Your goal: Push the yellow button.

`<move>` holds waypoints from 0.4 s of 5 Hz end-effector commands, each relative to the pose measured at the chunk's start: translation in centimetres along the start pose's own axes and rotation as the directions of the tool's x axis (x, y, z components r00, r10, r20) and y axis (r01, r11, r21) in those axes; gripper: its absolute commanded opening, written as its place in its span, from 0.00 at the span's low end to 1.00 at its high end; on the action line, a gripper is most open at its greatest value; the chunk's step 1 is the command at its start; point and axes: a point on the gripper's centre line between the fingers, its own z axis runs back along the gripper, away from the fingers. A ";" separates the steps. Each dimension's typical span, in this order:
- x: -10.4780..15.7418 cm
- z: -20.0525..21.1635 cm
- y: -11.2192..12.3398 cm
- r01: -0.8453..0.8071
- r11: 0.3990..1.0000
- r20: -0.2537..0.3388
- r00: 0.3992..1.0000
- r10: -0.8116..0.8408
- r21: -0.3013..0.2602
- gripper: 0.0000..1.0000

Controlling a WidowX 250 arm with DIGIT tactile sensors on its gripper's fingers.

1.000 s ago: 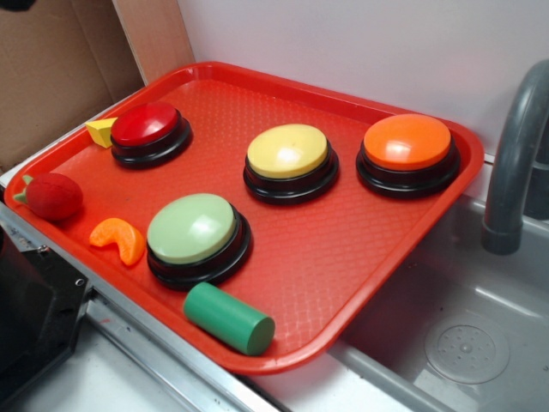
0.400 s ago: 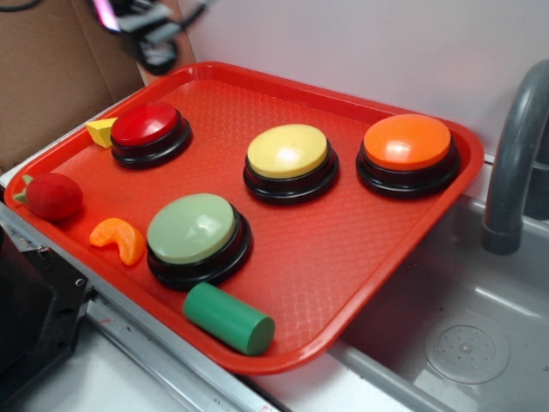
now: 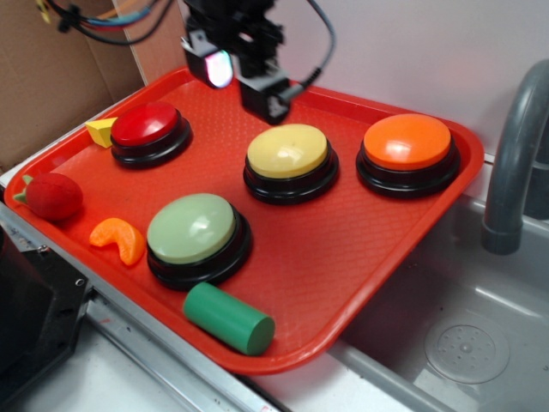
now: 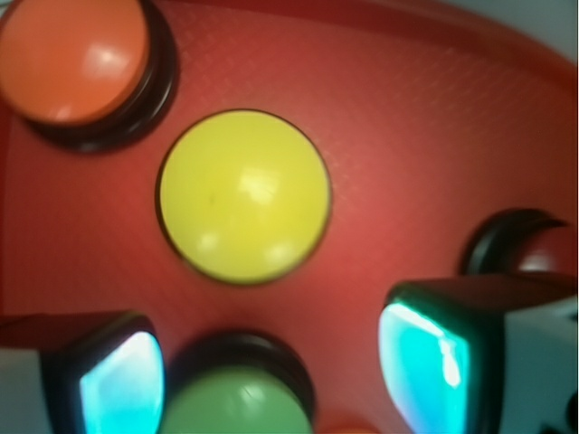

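Swinging in from the tray's [image 3: 377,257] far left corner, the end effector [image 3: 257,81] now hangs behind the yellow button [image 3: 288,151], fingers [image 4: 425,353] spread apart, gripping nothing.

Pale yellow button [image 3: 288,152] [image 4: 243,195], black base, tray's middle.
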 end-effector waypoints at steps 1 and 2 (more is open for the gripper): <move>2.1 -2.3 -0.5 -0.067 0.998 0.061 0.996 0.066 0.012 1.00; 2.3 -3.2 0.0 -0.062 0.997 0.083 0.995 0.058 0.043 1.00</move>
